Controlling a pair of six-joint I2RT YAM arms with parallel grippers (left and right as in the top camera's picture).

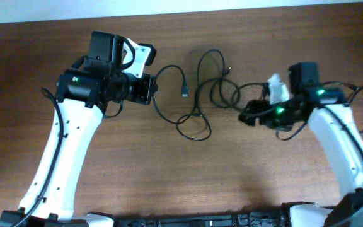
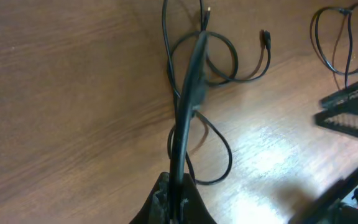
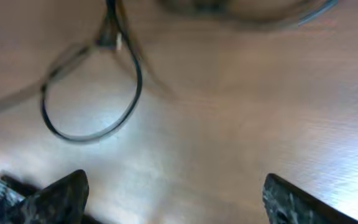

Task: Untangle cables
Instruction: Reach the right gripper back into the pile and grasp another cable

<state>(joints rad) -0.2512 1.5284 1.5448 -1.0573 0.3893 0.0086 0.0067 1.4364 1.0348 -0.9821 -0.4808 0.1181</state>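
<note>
Left claw (image 1: 150,88) sits left of centre on the bench (image 1: 169,176), clenched on one strand of the cables (image 1: 197,115). From the left wrist, that strand (image 2: 191,81) hangs slack from the claw (image 2: 176,193), curving into the tangle. The cables sprawl in loose loops mid-bench, nearer the far edge than the near one. The held strand's plug (image 1: 184,90) end dangles just beside the left claw. Over on the right side, the right claw (image 1: 247,115) hovers at the tangle's right fringe. Its wrist view shows fingers (image 3: 61,199) spread wide, released, nothing between them, and one loop (image 3: 92,93) lying on the bench ahead.
</note>
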